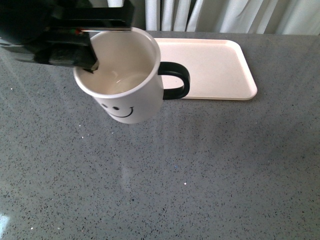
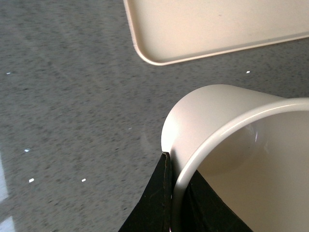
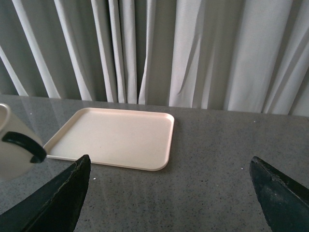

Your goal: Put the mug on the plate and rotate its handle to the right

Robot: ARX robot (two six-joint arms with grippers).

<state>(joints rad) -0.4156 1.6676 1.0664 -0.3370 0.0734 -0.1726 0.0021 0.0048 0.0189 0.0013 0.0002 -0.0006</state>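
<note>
The left hand (image 1: pixel 86 62) is clamped over the rim of the mug (image 1: pixel 127 95), with one finger inside the cup and the other against the outer wall, on the side opposite the handle (image 1: pixel 176 82). The mug hangs tilted, its mouth leaning toward the camera, and appears clear of the bench (image 1: pixel 200 175). No part of it is over the plate (image 1: pixel 215 65) yet.

Governing relation: the plate lies to the right of the held mug and somewhat farther from the robot. In the front view its near left corner is hidden behind the mug's body. The plate's long axis runs left to right, and the handle already points right, toward the plate. The carry therefore probably runs rightward and slightly away, then down.

The right hand (image 3: pixel 169 162) has its fingers spread wide with nothing between them. It faces the plate and is apart from the mug.
</note>
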